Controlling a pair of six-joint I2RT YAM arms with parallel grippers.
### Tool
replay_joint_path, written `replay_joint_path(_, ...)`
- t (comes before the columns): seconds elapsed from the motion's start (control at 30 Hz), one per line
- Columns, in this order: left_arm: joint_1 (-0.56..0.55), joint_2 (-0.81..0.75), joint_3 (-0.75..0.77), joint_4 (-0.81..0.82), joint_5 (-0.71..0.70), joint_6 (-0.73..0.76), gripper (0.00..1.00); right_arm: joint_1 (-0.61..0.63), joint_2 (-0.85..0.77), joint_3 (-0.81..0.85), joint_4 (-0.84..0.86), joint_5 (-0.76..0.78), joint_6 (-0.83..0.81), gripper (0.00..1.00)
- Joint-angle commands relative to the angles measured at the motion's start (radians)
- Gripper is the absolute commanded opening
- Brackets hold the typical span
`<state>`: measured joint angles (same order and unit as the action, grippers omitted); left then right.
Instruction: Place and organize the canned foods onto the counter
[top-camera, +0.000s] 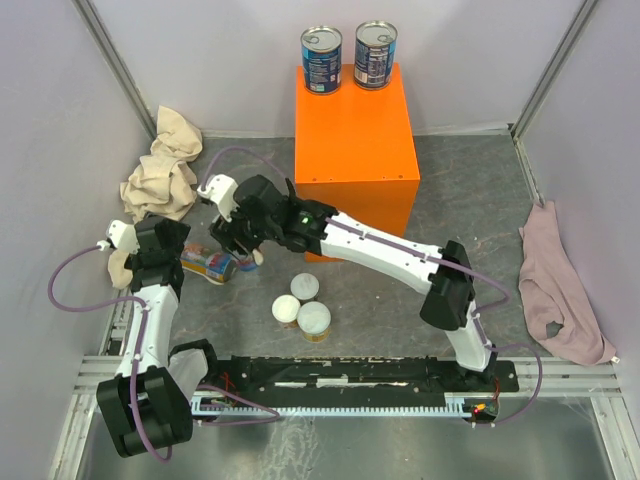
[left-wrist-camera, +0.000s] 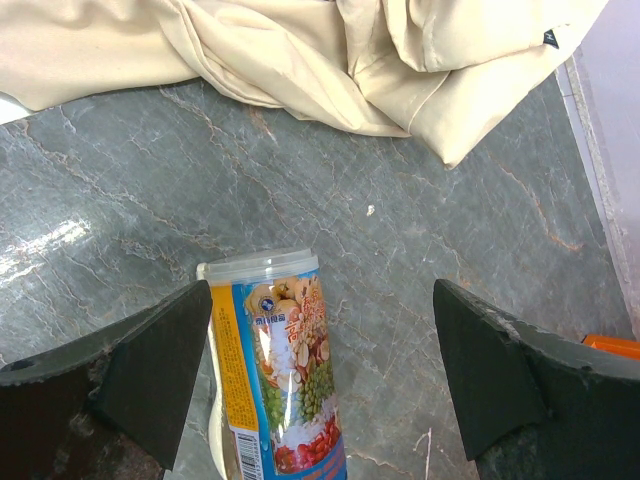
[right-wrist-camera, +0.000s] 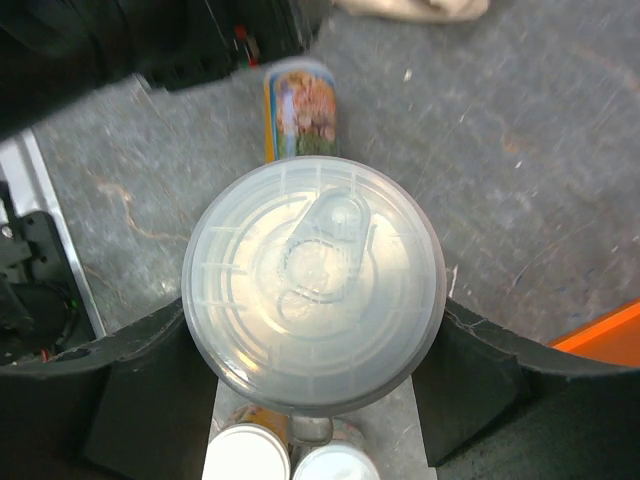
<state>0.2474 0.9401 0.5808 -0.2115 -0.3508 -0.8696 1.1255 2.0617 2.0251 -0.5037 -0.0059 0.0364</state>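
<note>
My right gripper is shut on an upright can with a clear plastic lid, one finger on each side of it. In the top view that gripper reaches left of the orange counter. Two blue-labelled cans stand at the counter's far edge. A colourful can lies on its side on the grey floor below my open left gripper. Three white-lidded cans stand together near the front.
A beige cloth is heaped at the back left, just beyond the lying can. A pink cloth lies along the right wall. The black rail with the arm bases runs along the near edge.
</note>
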Motion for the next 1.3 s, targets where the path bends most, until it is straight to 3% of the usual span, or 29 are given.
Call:
replay_joint_path(0.0, 0.007, -0.006, 0.039, 0.018, -0.023, -0.020, 0.98, 0.006, -0.160, 0.175, 0.110, -0.021, -0.046, 0.01)
replay_joint_path(0.3, 0.007, -0.005, 0.036, 0.020, -0.022, -0.019, 0.98, -0.009, -0.210, 0.315, 0.102, 0.020, -0.116, 0.01)
replay_joint_path(0.63, 0.007, -0.014, 0.024, 0.045, 0.003, -0.006, 0.97, -0.081, -0.309, 0.280, 0.185, 0.034, -0.156, 0.01)
replay_joint_path(1.27, 0.007, -0.023, 0.015, 0.061, 0.008, 0.003, 0.97, -0.427, -0.348, 0.274, 0.262, 0.031, -0.127, 0.01)
